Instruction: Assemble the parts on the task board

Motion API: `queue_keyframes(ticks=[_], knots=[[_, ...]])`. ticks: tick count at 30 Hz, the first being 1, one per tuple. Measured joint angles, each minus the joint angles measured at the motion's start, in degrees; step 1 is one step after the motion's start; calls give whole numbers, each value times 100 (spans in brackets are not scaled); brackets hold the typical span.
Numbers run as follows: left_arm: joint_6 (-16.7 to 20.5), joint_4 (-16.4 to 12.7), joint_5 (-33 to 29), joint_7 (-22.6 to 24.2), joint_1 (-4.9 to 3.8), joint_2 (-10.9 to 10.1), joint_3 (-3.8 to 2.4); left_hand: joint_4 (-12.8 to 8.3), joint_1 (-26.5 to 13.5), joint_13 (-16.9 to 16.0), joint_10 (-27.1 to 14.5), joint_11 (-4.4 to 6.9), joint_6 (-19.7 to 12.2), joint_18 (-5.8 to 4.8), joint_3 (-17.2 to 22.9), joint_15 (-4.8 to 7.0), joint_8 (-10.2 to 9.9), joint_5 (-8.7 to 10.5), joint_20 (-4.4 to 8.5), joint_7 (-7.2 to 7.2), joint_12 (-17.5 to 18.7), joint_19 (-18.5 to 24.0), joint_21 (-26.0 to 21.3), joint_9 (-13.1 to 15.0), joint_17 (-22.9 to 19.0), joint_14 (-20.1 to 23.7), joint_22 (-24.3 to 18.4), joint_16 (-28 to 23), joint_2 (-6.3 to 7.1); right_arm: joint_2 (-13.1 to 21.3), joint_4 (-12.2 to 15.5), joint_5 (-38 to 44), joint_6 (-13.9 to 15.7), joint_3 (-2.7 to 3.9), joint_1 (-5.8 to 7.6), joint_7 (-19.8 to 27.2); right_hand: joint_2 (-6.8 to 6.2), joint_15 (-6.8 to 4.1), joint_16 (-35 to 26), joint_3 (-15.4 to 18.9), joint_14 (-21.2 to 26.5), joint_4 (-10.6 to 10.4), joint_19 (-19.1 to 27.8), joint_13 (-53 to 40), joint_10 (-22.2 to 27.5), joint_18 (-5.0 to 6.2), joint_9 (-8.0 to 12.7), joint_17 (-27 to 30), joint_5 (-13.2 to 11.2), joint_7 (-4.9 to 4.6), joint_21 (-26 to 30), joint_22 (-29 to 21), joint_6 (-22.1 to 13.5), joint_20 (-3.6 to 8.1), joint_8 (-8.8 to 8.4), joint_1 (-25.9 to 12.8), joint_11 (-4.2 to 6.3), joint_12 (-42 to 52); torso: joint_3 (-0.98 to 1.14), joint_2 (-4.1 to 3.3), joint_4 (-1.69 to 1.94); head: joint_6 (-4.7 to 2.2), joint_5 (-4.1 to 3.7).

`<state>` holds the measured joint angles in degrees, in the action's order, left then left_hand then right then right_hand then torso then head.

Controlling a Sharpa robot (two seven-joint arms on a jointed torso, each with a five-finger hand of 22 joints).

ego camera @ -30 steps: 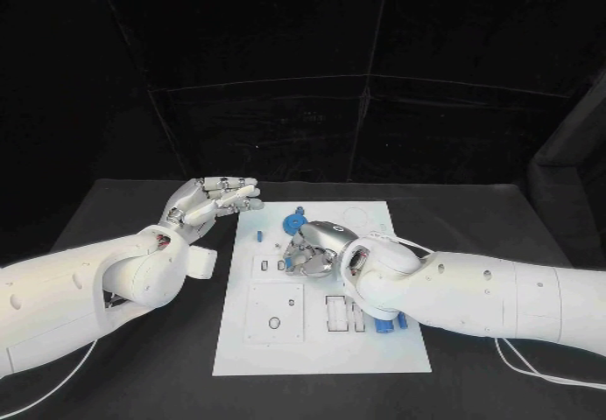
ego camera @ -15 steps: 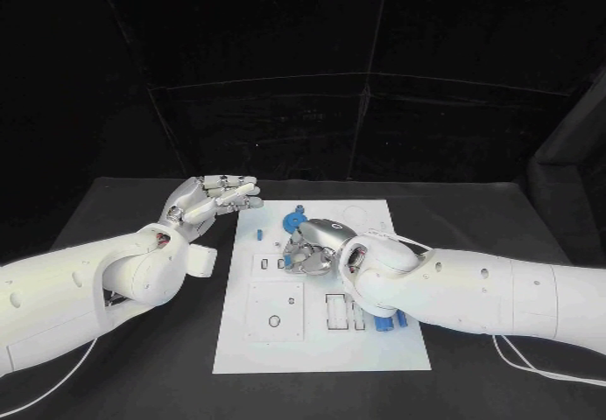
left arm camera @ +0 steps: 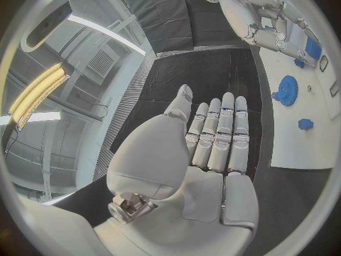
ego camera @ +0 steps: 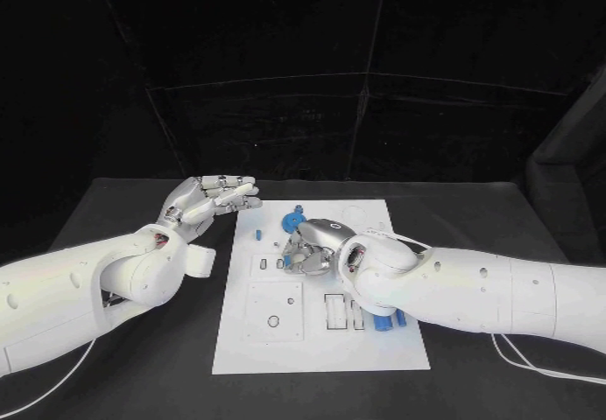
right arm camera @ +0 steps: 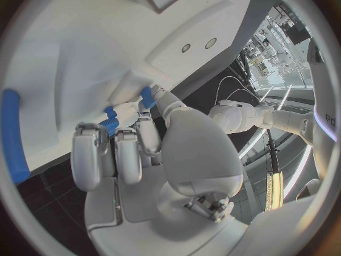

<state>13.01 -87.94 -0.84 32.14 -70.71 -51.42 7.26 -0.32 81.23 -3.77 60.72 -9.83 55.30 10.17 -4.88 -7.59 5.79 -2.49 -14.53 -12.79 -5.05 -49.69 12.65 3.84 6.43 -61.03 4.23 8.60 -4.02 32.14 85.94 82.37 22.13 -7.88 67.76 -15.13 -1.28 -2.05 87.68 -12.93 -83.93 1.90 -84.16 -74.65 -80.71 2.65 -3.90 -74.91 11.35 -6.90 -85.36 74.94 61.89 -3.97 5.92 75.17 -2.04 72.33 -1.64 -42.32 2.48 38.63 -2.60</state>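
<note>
Seating a small blue part with the right hand

Pinching a small blue part (right arm camera: pixel 110 122) between its thumb and fingertips, the right hand (ego camera: pixel 312 249) is working low over the upper middle of the task board (ego camera: pixel 379 350). The right wrist view is showing the piece right at the fingertips, pressed close against the white surface of the board, with a second blue bit (right arm camera: pixel 147 96) just beyond it; whether that is the same part or another, I cannot tell. Whether the piece is already entering a socket is hidden by the fingers.

Doing this step well is, in my judgement, a matter of keeping the part square to the board and pressing straight down, not sideways, since a tilted piece is likely to jam at the slot's edge. Easing the pinch only once the part is standing by itself would be the safer course.

Just beyond the right hand's fingers, a blue gear (ego camera: pixel 294 220) is sitting on the board, with a small blue peg (ego camera: pixel 257 234) beside it toward the left hand. Behind the right wrist, near the forearm, more blue pieces (ego camera: pixel 386 320) are waiting by the rectangular slots.

Off the board's far left corner, the left hand (ego camera: pixel 208 199) is hovering above the black table (ego camera: pixel 114 206), holding nothing, fingers extended side by side.
</note>
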Motion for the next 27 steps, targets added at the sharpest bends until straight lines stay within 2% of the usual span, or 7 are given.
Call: queue_keyframes(ticks=[10,13,15,24,27], knots=[[0,-4,-2,0,0,-7,0,0,0,0,0,0,0,0,0,0,0,0,0,0,0,0,0,0,0,0,1,0,0,0,0,53,-76,-5,-5,-70,-81,0,-21,-19,0,-15,0,88,78,0,8,0,18,-69,19,-1,-70,0,-65,-83,-41,-96,-1,1,2,10,-13],[-1,-3,-2,-1,0,-8,0,0,0,0,0,0,0,0,0,0,0,0,0,0,0,0,0,0,0,0,1,0,0,0,0,66,-83,-6,-7,-92,-107,0,-21,-24,0,-10,0,105,99,0,9,0,19,-48,44,-1,-92,0,-92,-108,-20,-134,-1,1,2,13,-13],[-2,-3,-2,-2,0,-9,0,0,0,0,0,0,0,0,0,0,0,0,0,0,0,0,0,0,0,0,1,0,0,0,-1,73,-83,-6,-7,-105,-134,0,-21,-25,0,-9,0,120,119,0,11,0,19,-75,44,-1,-126,0,-96,-135,-41,-148,0,1,2,13,-13],[-4,-4,-3,-5,0,-10,0,-24,-21,0,0,0,0,0,-24,0,0,0,0,0,0,0,-40,0,-4,0,-5,-22,-21,-10,-4,106,-73,-4,-6,-160,-194,0,-21,1,0,-35,0,170,140,0,18,1,19,-85,44,-1,-156,0,-127,-195,-62,-200,2,1,2,23,-9],[-9,-4,-4,-7,0,-11,0,-24,-21,0,0,0,0,0,-24,0,0,0,0,0,0,0,-40,0,-4,0,-5,-22,-21,-14,-7,112,-69,-4,-6,-176,-259,0,-48,37,0,-71,12,190,140,0,15,1,-39,-89,53,-2,-195,-12,-127,-260,-62,-229,2,1,2,23,-9]])
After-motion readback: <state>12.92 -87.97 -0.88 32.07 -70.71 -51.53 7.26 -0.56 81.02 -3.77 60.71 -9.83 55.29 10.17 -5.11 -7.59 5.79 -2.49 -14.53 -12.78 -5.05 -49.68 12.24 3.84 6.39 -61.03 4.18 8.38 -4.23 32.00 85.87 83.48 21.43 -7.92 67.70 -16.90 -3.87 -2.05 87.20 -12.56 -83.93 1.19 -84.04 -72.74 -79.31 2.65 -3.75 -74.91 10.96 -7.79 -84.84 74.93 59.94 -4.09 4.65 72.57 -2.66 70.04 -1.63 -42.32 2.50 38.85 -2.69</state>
